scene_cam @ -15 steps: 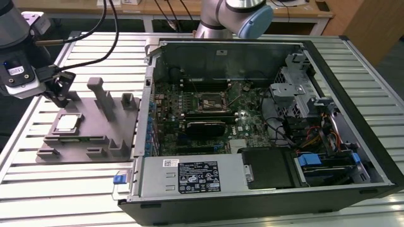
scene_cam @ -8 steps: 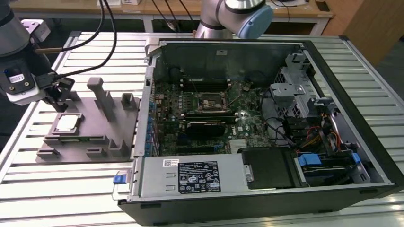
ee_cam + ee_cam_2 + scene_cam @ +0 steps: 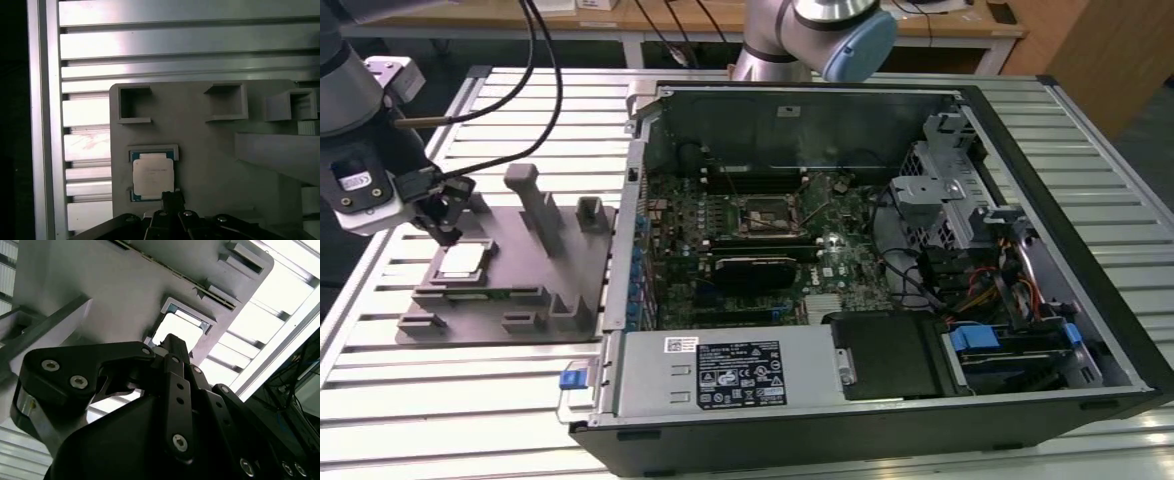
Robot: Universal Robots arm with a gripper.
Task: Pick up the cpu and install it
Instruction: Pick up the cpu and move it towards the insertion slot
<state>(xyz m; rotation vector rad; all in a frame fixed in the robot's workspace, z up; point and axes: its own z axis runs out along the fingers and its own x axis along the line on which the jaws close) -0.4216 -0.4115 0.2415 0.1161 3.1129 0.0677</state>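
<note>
Nothing legible. Black and white stickers (image 3: pixel 739 375) on the power supply (image 3: pixel 654 388): print too small. Faint marks on the cpu (image 3: pixel 152 175) lid, unreadable.

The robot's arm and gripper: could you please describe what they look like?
The gripper is matte black, with angular link bars and silver screws. In the exterior view, the arm is silver-grey with a pale blue joint cap and black cables.
</note>
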